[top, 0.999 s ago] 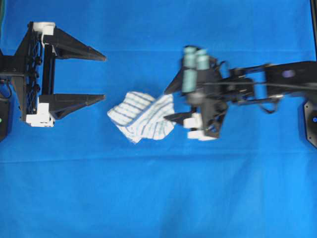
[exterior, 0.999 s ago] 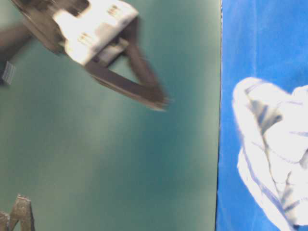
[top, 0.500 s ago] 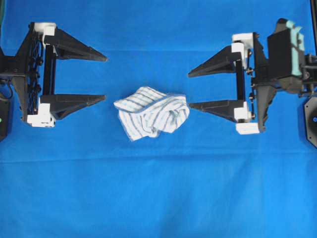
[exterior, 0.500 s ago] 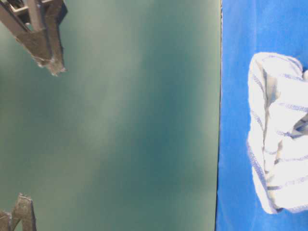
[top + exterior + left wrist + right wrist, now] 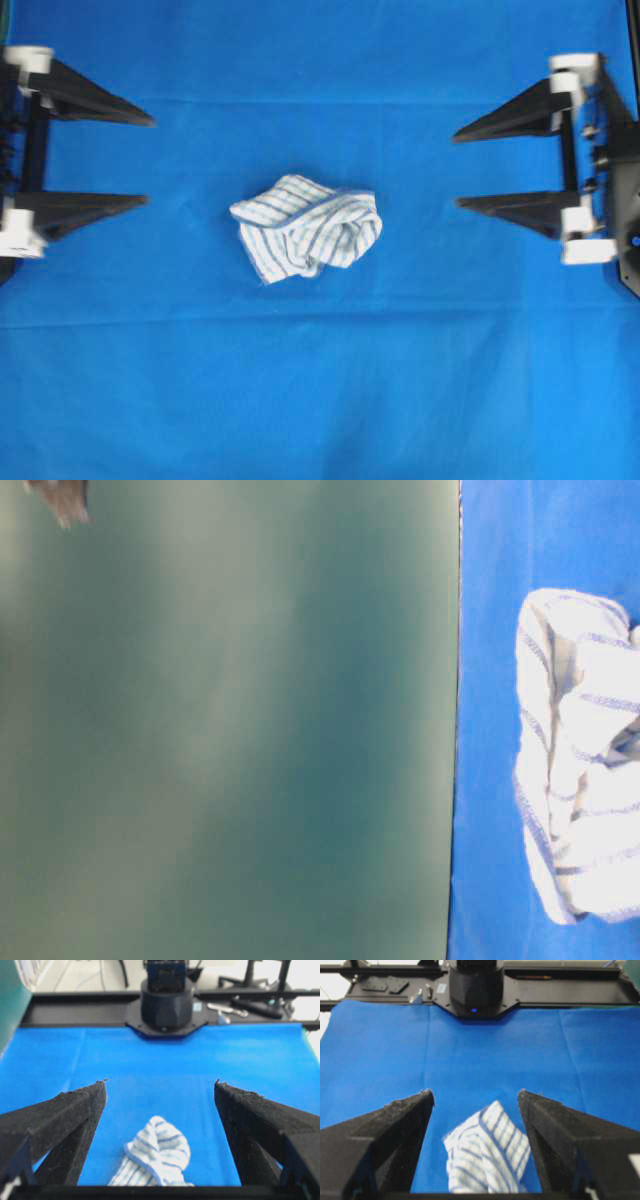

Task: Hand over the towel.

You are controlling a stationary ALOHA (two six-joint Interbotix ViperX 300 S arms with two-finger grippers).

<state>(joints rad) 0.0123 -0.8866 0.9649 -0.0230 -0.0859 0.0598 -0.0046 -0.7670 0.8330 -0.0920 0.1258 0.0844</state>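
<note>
The towel (image 5: 305, 226), a crumpled white cloth with thin blue-grey stripes, lies by itself on the blue tablecloth (image 5: 320, 400) near the table's middle. It also shows in the table-level view as the towel (image 5: 580, 770), and in both wrist views, towel (image 5: 157, 1152) and towel (image 5: 487, 1152). My left gripper (image 5: 148, 158) stands open at the far left, well apart from the cloth. Over at the far right my right gripper (image 5: 455, 168) is open too, its fingers pointing at the towel from a distance. Neither holds anything.
Each wrist view shows the opposite arm's black base (image 5: 166, 1002) (image 5: 474, 990) at the cloth's far edge. A dark green wall (image 5: 230, 730) fills the left of the table-level view.
The right gripper drew back to the right edge. The left gripper also pulled back to the left. The towel settled into a heap and lies still.
</note>
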